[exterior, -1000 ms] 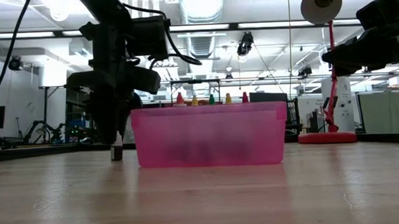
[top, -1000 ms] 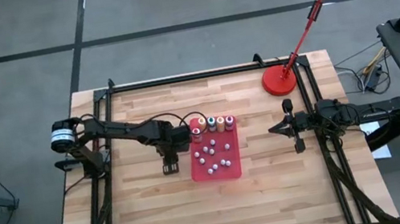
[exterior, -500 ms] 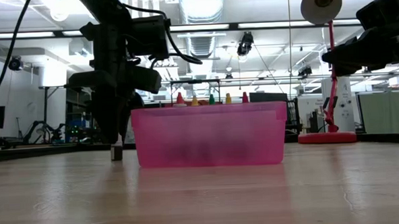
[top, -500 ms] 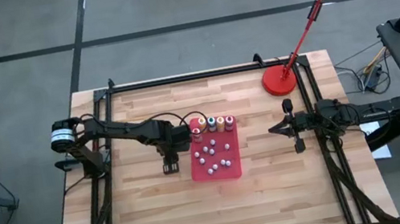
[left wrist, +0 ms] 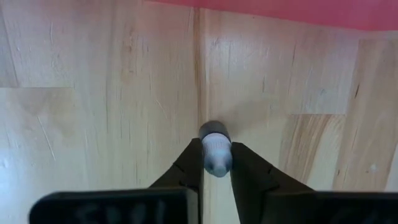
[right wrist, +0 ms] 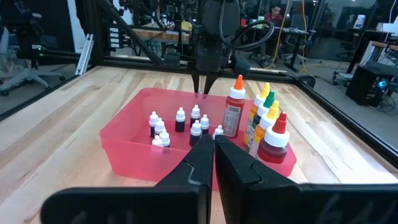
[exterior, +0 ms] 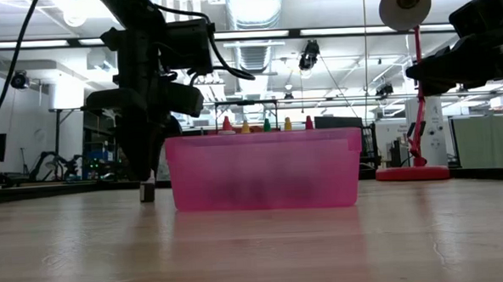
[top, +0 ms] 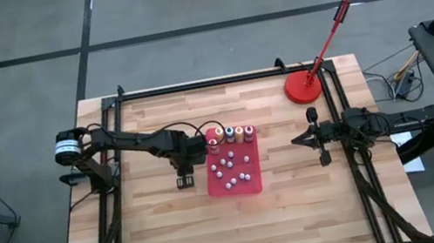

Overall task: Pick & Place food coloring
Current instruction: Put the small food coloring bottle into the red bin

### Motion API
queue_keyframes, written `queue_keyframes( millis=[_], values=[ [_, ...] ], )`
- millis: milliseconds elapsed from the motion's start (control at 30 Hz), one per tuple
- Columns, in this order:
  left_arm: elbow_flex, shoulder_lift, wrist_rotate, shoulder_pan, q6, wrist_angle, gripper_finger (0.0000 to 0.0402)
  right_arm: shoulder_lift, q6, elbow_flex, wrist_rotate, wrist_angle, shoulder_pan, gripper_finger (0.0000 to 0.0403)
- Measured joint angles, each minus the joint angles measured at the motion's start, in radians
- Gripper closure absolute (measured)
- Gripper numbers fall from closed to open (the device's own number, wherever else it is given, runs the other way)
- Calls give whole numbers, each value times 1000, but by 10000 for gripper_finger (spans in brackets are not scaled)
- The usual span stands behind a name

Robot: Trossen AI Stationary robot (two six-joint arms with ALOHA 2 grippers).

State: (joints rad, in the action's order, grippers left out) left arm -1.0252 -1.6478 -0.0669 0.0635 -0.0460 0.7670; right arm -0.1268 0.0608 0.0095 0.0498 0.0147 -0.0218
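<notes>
A tiny dark food coloring bottle with a pale cap (left wrist: pixel 216 152) stands on the wood just left of the red tray (top: pixel 250 188), and my left gripper (left wrist: pixel 216 163) is shut on it. In the low view this bottle (exterior: pixel 147 192) is beside the tray wall (exterior: pixel 261 170). Several more tiny bottles (top: pixel 231 168) stand inside the tray (right wrist: pixel 134 158). Taller colored bottles (right wrist: pixel 235 112) line its far edge. My right gripper (top: pixel 295 139) waits shut, in the air to the right of the tray. My left gripper pinches the tiny bottle's pale cap (left wrist: pixel 216 144) between its two fingertips (left wrist: pixel 194 163). The fingers come from above and point down. The bottle is upright, with its base (exterior: pixel 147 197) at the table top.
A red desk lamp stands with its round base (top: pixel 304 87) at the table's far right corner. Dark frame rails (top: pixel 111 148) run along the table's left, right and far sides. Bare wood (top: pixel 219 236) lies toward the near edge.
</notes>
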Motion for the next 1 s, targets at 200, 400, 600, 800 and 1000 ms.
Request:
queue_keyframes(
  millis=[200,400,600,800,1000],
  values=[
    [-22,0,-5,0,-4,21,368,0,1,0,0,0,0,394],
    [-135,0,-22,-3,-4,112,369,0,2,0,0,0,0,394],
    [-280,0,-23,-10,-4,182,368,0,0,0,0,0,0,394],
    [-383,-24,-26,-39,-19,184,368,0,1,0,0,0,0,394],
    [-455,-93,-53,-72,-21,204,368,0,2,0,0,0,0,394]
  ],
)
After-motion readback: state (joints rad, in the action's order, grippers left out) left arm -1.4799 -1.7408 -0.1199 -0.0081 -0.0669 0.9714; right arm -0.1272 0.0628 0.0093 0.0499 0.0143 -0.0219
